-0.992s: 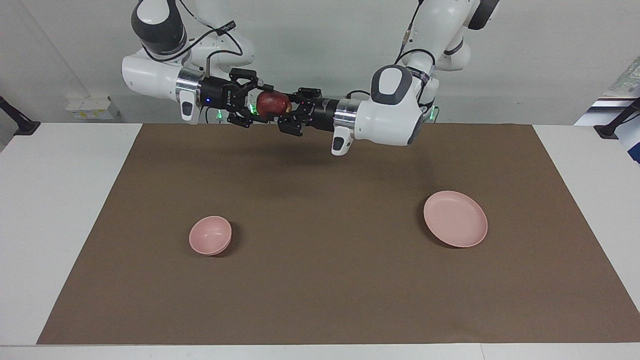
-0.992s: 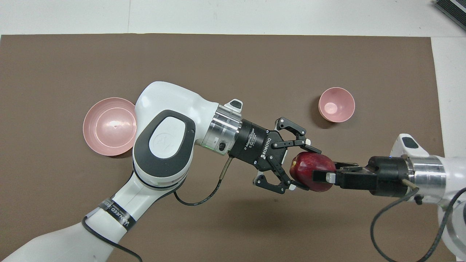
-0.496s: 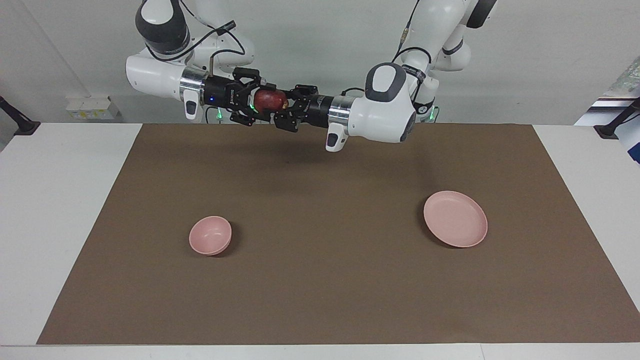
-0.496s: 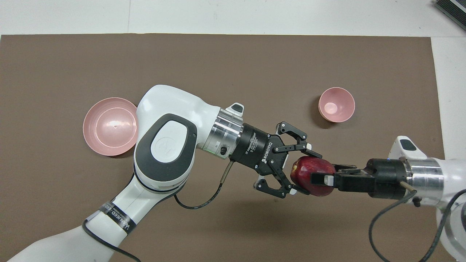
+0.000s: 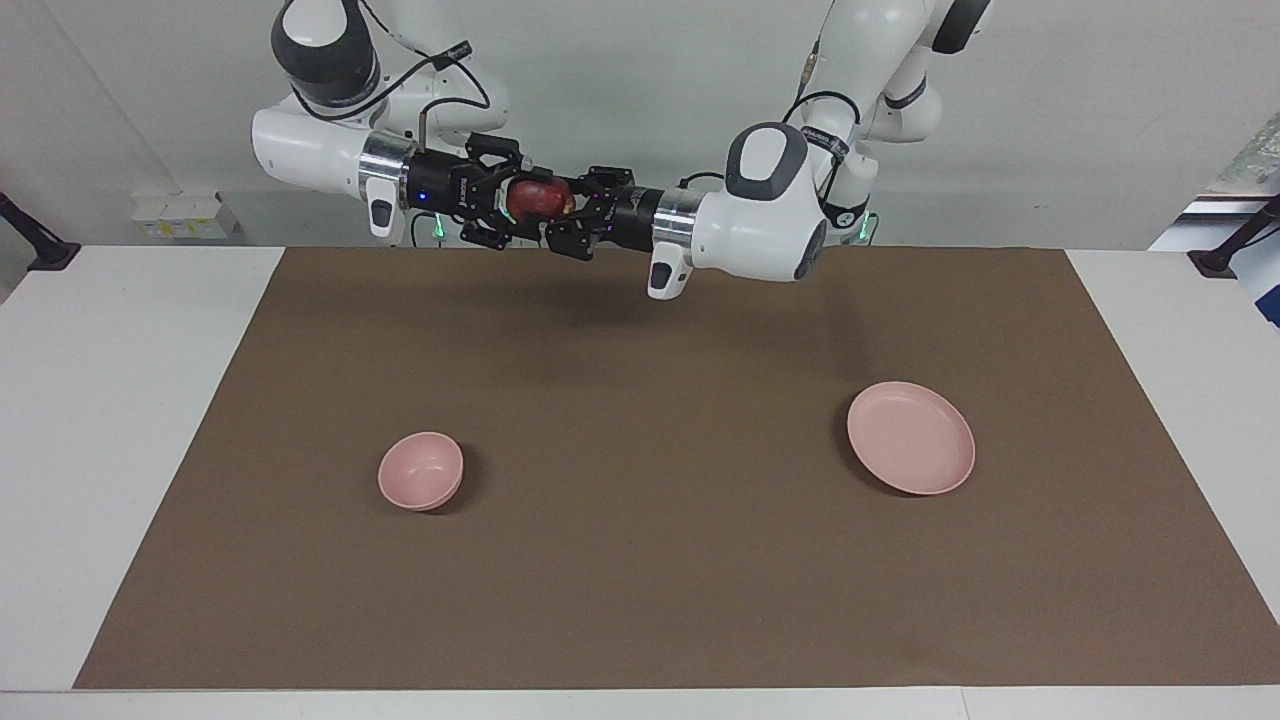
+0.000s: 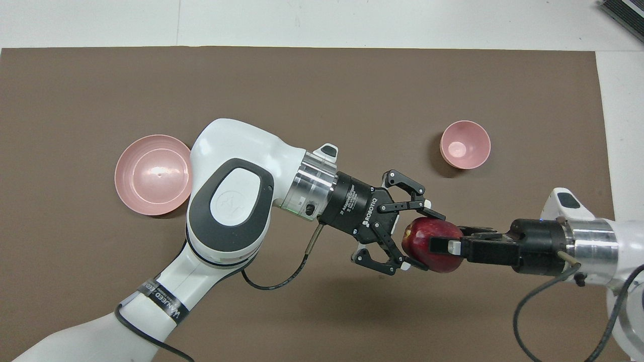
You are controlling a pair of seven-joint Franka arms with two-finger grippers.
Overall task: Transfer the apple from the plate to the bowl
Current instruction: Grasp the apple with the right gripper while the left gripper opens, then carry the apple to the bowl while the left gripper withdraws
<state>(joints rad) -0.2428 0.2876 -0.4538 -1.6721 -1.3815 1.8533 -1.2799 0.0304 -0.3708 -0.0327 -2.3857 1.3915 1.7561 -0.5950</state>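
Facing view: you see the apple [image 5: 538, 199] held in mid-air between both grippers, above the robots' edge of the brown mat [image 5: 660, 620]. The left gripper [image 5: 563, 222] is clamped on it from the left arm's end; the right gripper [image 5: 512, 208] meets it from the right arm's end, fingers closed around it. The plate [image 5: 911, 438] lies bare; the bowl [image 5: 421, 470] sits toward the right arm's end, so the right arm looks better placed to carry on.

Overhead view: the apple [image 6: 431, 245] sits between the left gripper [image 6: 413, 237] and the right gripper [image 6: 445, 246], the two grips crossing at right angles. The bowl [image 6: 465, 144] lies farther from the robots than the apple, the plate [image 6: 152, 175] well apart.
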